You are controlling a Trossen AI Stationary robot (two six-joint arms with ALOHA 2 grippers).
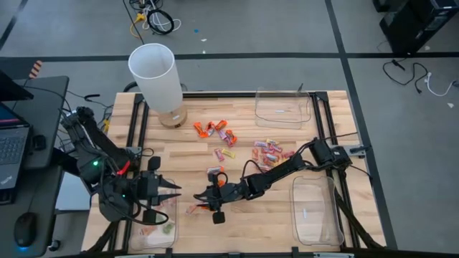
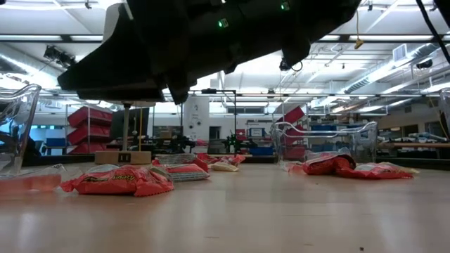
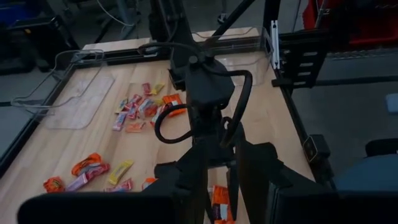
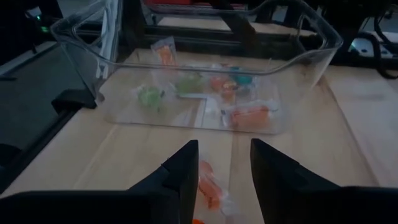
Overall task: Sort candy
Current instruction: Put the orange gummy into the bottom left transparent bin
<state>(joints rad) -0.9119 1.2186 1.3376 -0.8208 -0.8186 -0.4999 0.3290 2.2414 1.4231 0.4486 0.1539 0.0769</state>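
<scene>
Right pincer (image 4: 222,171) stands with jaws parted over the tabletop (image 1: 237,222), a pale-wrapped orange sweet (image 4: 208,185) lying on the wood between its fingers; nothing appears clamped. This sweet sits just short of the near-left tray (image 4: 205,74), which already holds several candies in green and orange wrappers. Judgement: sorting begun, well short of half.

Remaining candy: an orange cluster (image 1: 214,129) by the white cylinder (image 1: 156,75), a pink-and-yellow group (image 1: 267,152) mid-table, a few strays between and one piece (image 1: 191,209) near the left tray. The far-right tray (image 1: 283,107) and near-right tray (image 1: 315,211) look empty.

Left pincer (image 1: 172,192) hovers beside the near-left tray, jaws partly apart; it holds nothing.

Likely next: get the sweet under the right pincer into the tray.
</scene>
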